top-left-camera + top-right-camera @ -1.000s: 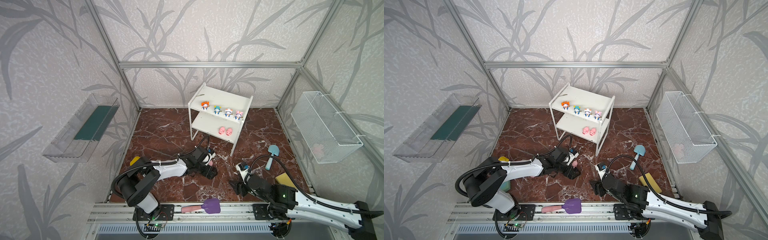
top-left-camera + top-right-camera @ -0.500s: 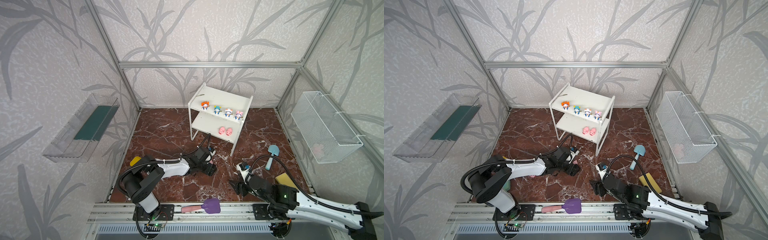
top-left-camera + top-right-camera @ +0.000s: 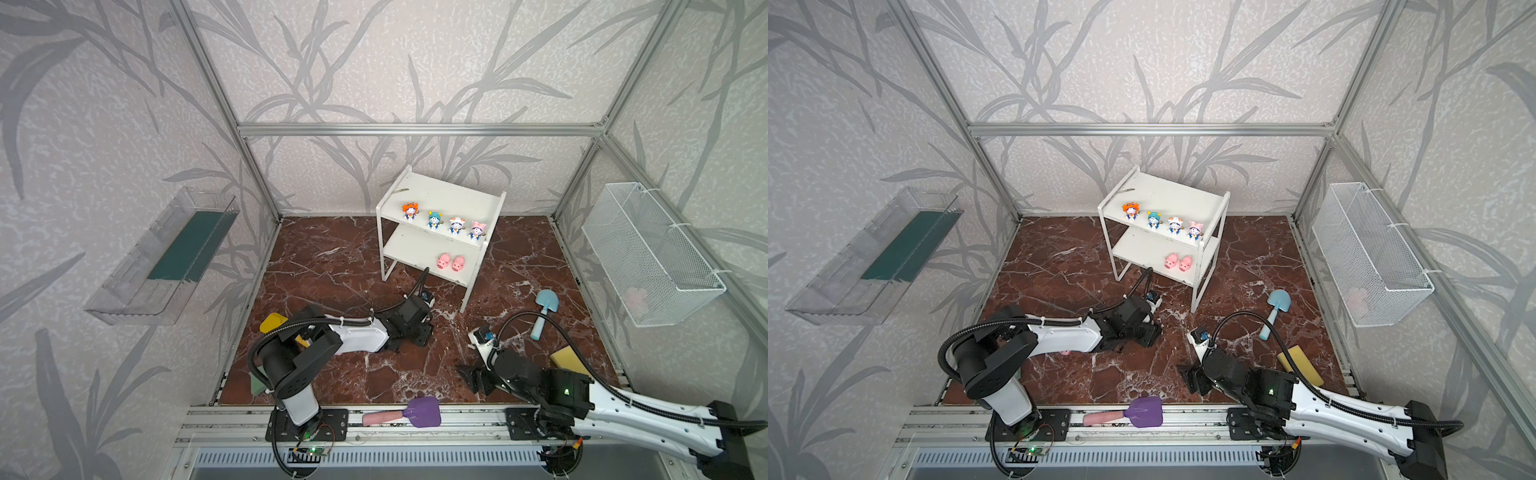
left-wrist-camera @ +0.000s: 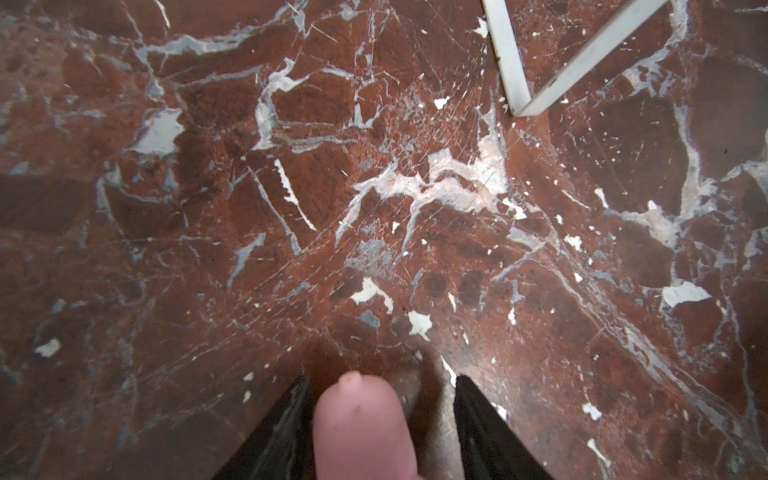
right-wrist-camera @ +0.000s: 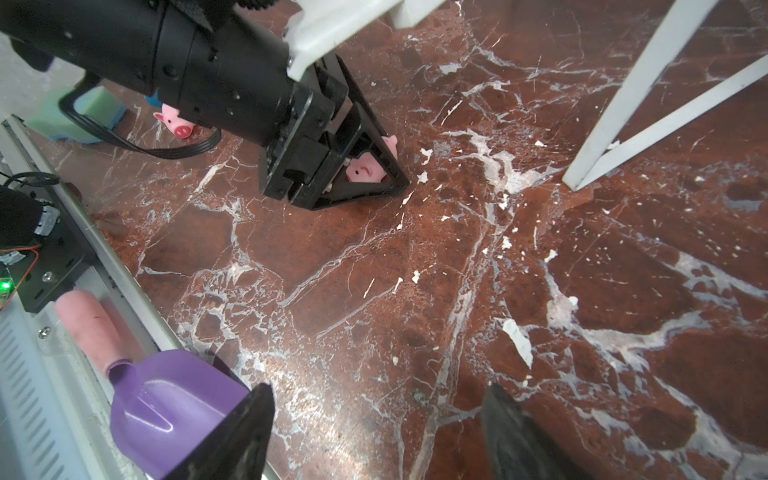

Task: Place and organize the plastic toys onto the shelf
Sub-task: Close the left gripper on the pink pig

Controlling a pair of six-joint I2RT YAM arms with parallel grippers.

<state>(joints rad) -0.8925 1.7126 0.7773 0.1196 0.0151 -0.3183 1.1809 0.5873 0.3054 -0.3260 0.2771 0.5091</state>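
Observation:
The white shelf (image 3: pixel 440 195) (image 3: pixel 1167 191) stands at the back. Several blue-white figurines (image 3: pixel 442 220) line its upper board, and two pink pigs (image 3: pixel 451 262) (image 3: pixel 1177 262) sit on the lower one. My left gripper (image 3: pixel 424 328) (image 4: pixel 382 380) is low on the floor in front of the shelf, open around a pink pig (image 4: pixel 361 424) (image 5: pixel 365 170). The pig touches one finger, with a gap to the other. Another pig (image 5: pixel 176 122) (image 3: pixel 1065 353) lies on the floor under the left arm. My right gripper (image 3: pixel 469 376) (image 5: pixel 376 415) hovers open over bare floor, holding nothing.
A purple shovel (image 3: pixel 409 413) (image 5: pixel 166 399) lies on the front rail beside the right gripper. At the right are a blue shovel (image 3: pixel 541 309) and a yellow sponge (image 3: pixel 567 359). A green sponge (image 5: pixel 75 112) and a yellow shovel (image 3: pixel 272 322) lie by the left arm. A wire basket (image 3: pixel 648 253) and a clear tray (image 3: pixel 162 257) hang on the walls.
The left gripper's jaws have narrowed around the pig on the floor. The right gripper's jaws have opened a little wider; that arm has stayed in place.

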